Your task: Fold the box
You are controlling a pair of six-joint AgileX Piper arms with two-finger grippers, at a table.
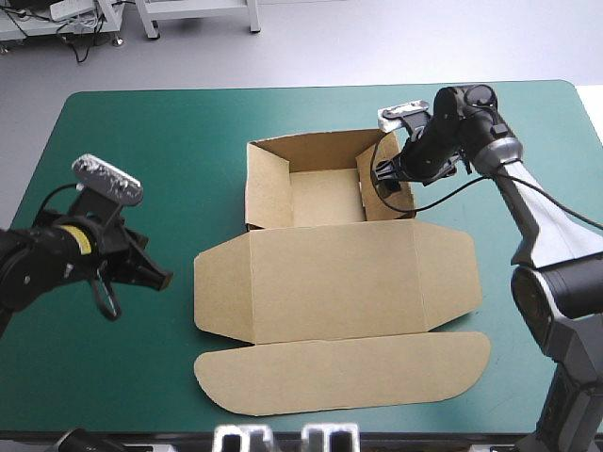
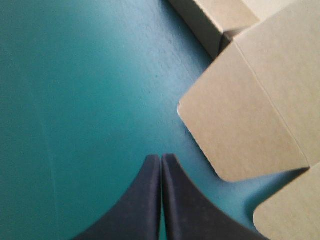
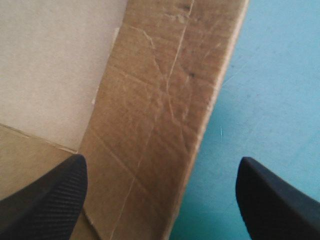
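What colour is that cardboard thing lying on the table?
The box is plain brown, unprinted; the high view shows it best.

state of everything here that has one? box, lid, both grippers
box: open tray, walls raised
lid: flat on the teal-green cover, flaps spread out
left gripper: shut, empty, over bare cover beside the lid's left flap
right gripper: open, one finger on each side of the tray's right wall, not clamped on it

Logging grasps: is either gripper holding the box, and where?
Nothing is held. The left gripper is shut, empty, beside the box; the right gripper stands open astride its right wall.
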